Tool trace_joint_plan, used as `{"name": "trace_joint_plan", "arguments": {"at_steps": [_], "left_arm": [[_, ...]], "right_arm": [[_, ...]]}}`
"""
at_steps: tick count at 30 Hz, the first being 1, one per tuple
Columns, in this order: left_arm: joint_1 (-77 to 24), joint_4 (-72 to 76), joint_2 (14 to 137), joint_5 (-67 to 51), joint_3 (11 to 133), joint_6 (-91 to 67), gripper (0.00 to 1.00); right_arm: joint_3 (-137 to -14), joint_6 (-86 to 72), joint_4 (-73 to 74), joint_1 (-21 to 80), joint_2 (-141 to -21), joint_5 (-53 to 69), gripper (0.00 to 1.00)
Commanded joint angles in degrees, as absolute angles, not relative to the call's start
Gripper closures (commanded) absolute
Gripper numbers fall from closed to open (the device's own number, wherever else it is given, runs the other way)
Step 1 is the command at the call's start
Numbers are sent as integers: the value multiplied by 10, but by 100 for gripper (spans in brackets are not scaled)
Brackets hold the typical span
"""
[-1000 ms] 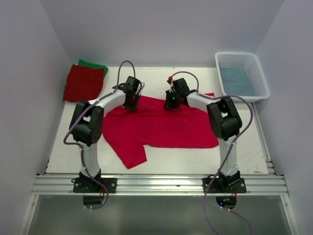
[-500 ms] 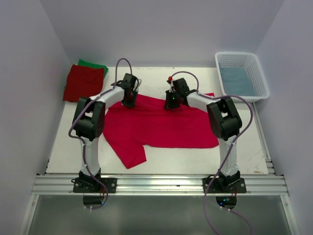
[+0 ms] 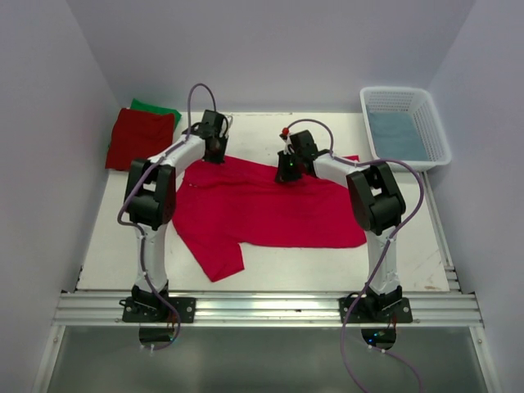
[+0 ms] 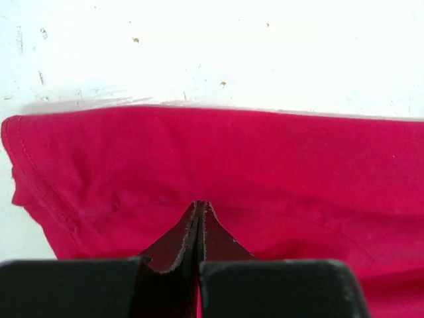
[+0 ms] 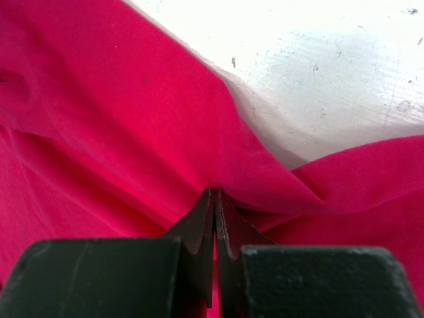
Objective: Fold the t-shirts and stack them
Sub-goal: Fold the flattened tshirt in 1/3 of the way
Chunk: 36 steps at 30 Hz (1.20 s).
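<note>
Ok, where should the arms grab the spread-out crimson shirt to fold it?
Take the crimson shirt by its far edge, pinching from above at two spread points: it lies flat with that hem free. The left gripper and right gripper grip it there.

The crimson-pink t-shirt is soft matt cloth; the white table looks smooth, scuffed.

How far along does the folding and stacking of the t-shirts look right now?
Done: the darker red shirt lies folded on the green shirt, far left. In hand: the left gripper and right gripper are shut on the far edge of the crimson-pink shirt. Left: folding and stacking it.
</note>
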<state>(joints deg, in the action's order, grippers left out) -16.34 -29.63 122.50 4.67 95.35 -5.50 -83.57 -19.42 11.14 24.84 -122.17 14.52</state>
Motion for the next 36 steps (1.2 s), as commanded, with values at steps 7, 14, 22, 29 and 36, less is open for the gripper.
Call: {"name": "trace_joint_plan", "arguments": {"at_steps": [7, 14, 22, 29, 36], "left_arm": [[-156, -279, 1262, 16, 1016, -77, 100], [-171, -250, 1115, -16, 883, -78, 100], [-207, -280, 1089, -33, 776, -66, 100], [-211, -273, 1136, -33, 788, -70, 100], [-207, -277, 1176, -3, 859, -64, 100]], "right_arm": [[-813, -167, 154, 235, -1233, 116, 100], [-810, -165, 150, 228, -1238, 120, 100], [-814, -171, 143, 229, -1248, 128, 100], [-814, -172, 144, 228, -1245, 130, 100], [-812, -171, 146, 228, -1245, 131, 100]]}}
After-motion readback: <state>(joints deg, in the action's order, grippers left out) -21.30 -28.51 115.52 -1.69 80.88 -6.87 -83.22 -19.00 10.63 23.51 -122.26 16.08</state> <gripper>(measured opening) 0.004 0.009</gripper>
